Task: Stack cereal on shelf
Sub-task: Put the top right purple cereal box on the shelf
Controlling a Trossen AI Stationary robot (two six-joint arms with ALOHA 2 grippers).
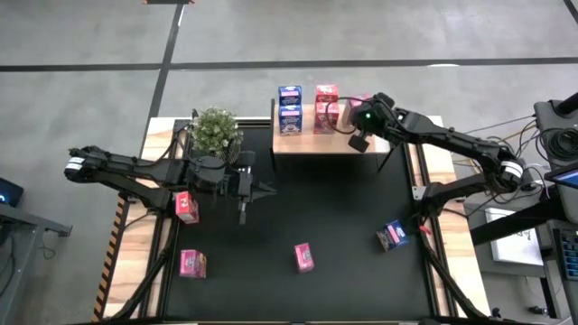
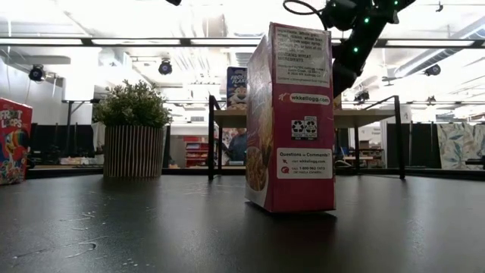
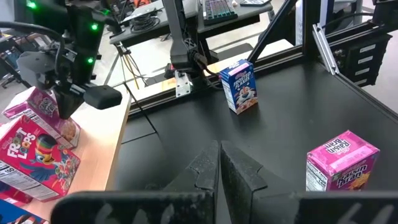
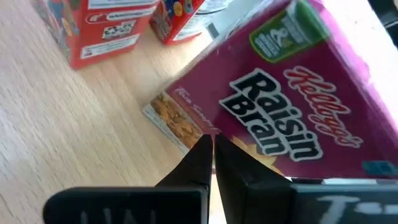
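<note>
The shelf (image 1: 312,143) stands at the table's far edge, its wooden board carrying two blue cereal boxes (image 1: 290,108), two red ones (image 1: 326,106) and a pink Raisin Bran box (image 4: 292,106). My right gripper (image 4: 211,142) is shut above the board's right end, its tips at the pink box's printed face. My left gripper (image 1: 244,197) hangs shut over the table's left middle and holds nothing. More cereal boxes stand on the black table: pink ones (image 1: 187,207), (image 1: 192,263), (image 1: 304,257) and a blue one (image 1: 393,236). My right gripper's shut fingertips (image 4: 200,152) meet the Raisin Bran box's printed front (image 4: 217,124), near its lower edge. The fingers slant down onto it from the table's right. The box lies tilted on the wooden board (image 4: 74,143), beside the red boxes.
A potted plant (image 1: 215,131) stands at the far left of the table, just behind my left arm. The shelf's black posts (image 2: 400,136) reach down to the table. Open black tabletop lies between the shelf and the near boxes.
</note>
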